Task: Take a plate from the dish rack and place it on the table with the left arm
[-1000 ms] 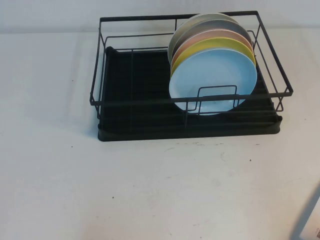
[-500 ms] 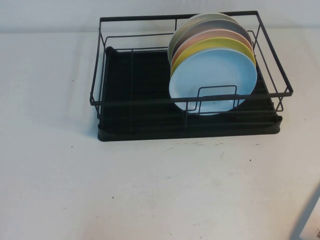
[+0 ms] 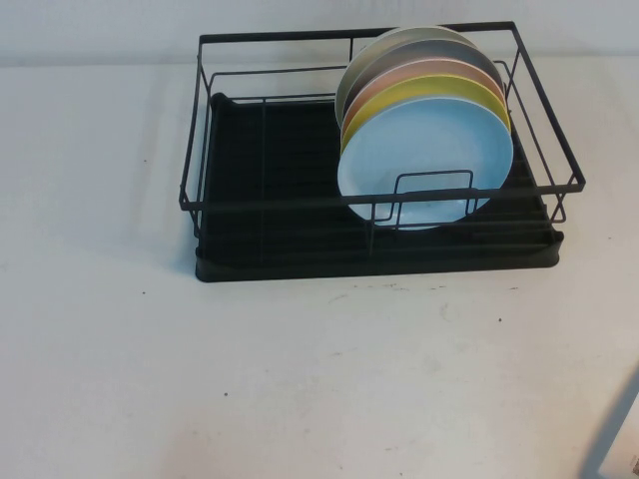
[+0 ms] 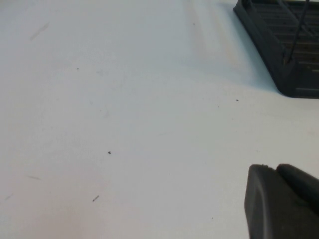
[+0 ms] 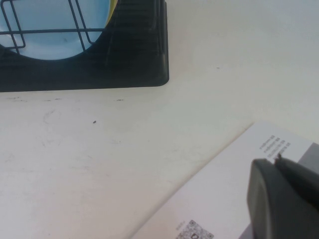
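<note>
The light blue plate is stood on edge at the front of a stack inside the dish rack, toward the rack's right end, with its face turned to the rack's front rail and tilted slightly back. A yellow plate is set directly behind it, then a pink plate and further grey ones. Being round, the blue plate has no long axis; its flat plane runs parallel to the rack's long side. A low wire divider crosses in front of its lower part.

The plate is judged to be stiff, smooth, fairly light and breakable if dropped. A grip on the upper rim, where it clears the rack's top rail, is likely the best hold; a straight upward lift would be needed to clear the divider.

The left gripper is held over the bare table, well off the rack's left front corner; it is fully shut and empty. The right gripper is parked beyond the rack's right front corner above a printed sheet, equally shut and empty.
</note>
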You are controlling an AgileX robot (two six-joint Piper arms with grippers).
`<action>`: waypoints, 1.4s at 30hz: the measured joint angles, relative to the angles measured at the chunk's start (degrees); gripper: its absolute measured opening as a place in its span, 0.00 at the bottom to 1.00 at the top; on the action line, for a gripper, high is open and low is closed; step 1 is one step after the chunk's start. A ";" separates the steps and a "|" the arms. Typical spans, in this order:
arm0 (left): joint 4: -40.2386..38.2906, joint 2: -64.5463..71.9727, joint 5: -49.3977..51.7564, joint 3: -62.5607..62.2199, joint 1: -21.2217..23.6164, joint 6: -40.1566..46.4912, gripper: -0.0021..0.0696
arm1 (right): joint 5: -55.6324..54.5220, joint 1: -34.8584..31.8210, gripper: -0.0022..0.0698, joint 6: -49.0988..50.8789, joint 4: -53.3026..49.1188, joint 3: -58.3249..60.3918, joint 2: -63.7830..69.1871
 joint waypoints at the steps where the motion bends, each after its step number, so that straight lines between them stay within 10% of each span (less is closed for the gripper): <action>1: 0.00 0.00 0.00 0.00 0.00 0.00 0.02 | 0.00 0.00 0.00 0.00 0.00 0.00 0.00; 10: -0.32 0.00 -0.87 0.00 0.00 -0.67 0.02 | 0.00 0.00 0.00 0.00 0.00 0.00 0.00; 17: -26.90 0.00 -8.19 0.00 0.00 -18.18 0.02 | 0.00 0.00 0.00 0.00 0.00 0.00 0.00; 24: -34.59 0.00 -12.65 0.00 0.00 -19.98 0.02 | 0.00 0.00 0.00 0.00 0.00 0.00 0.00; 42: -28.98 53.93 47.40 -67.59 -0.49 39.13 0.02 | 0.00 0.00 0.00 0.00 0.00 0.00 0.00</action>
